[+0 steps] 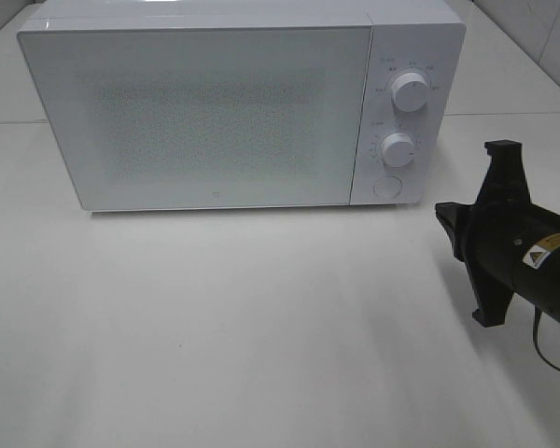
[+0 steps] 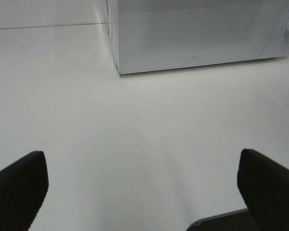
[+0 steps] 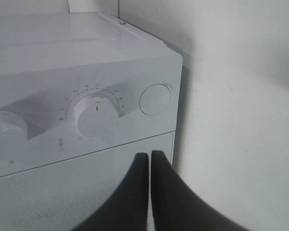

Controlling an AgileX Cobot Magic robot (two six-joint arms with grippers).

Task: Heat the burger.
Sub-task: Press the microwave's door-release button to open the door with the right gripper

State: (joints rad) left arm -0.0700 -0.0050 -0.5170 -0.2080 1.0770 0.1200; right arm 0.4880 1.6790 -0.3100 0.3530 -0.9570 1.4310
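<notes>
Standing on the white table (image 1: 261, 327), microwave (image 1: 205, 112) has its door closed; contents hidden, so burger location cannot be told. Left gripper (image 2: 143, 173) spread wide, empty. Right gripper (image 3: 150, 159) pinched together, empty, near round button (image 3: 155, 99).

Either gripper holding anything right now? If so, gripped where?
Nothing is held. The left gripper is open with nothing between its fingers. The right gripper is shut on itself, empty, near the microwave control panel. No burger in view.

Lab tabletop (image 1: 261, 327) with white microwave (image 1: 205, 112)
</notes>
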